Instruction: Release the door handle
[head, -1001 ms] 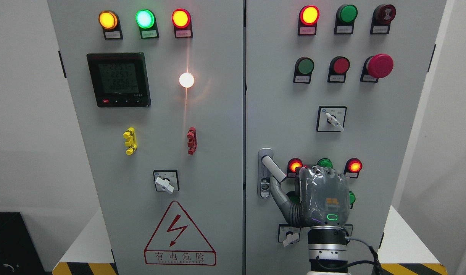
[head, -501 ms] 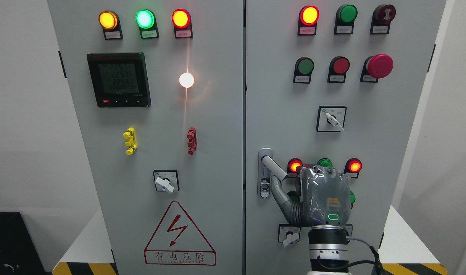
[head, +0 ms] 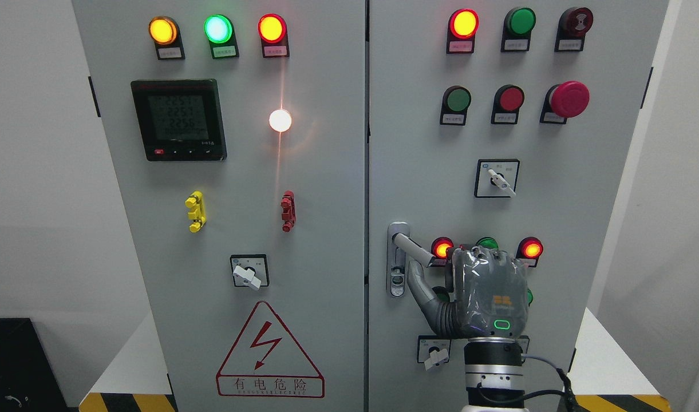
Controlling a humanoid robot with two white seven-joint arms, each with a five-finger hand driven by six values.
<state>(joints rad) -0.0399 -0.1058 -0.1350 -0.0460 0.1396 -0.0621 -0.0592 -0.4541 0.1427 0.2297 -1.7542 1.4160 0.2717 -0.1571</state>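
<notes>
Door handle (head: 413, 246) swung further right, right hand (head: 486, 294) back-on, grip unclear, fingers and lower buttons hidden.

an industrial test lab: a grey electrical control cabinet (head: 303, 229) with indicator lamps (head: 218, 28) and hazard-striped floor (head: 126, 402).

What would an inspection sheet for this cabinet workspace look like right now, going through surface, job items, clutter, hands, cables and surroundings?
Surface: grey two-door cabinet, both doors look shut.
Job's things: door handle on the right door, lever slanting down to the right.
Clutter: nothing seen.
Hands: right hand at the handle, thumb under the lever; whether it grips cannot be told. Left hand not in view.
Cables: black cable loops beside the wrist.
Surroundings: white walls, hazard striping at the base, lamps lit on both doors.
</notes>
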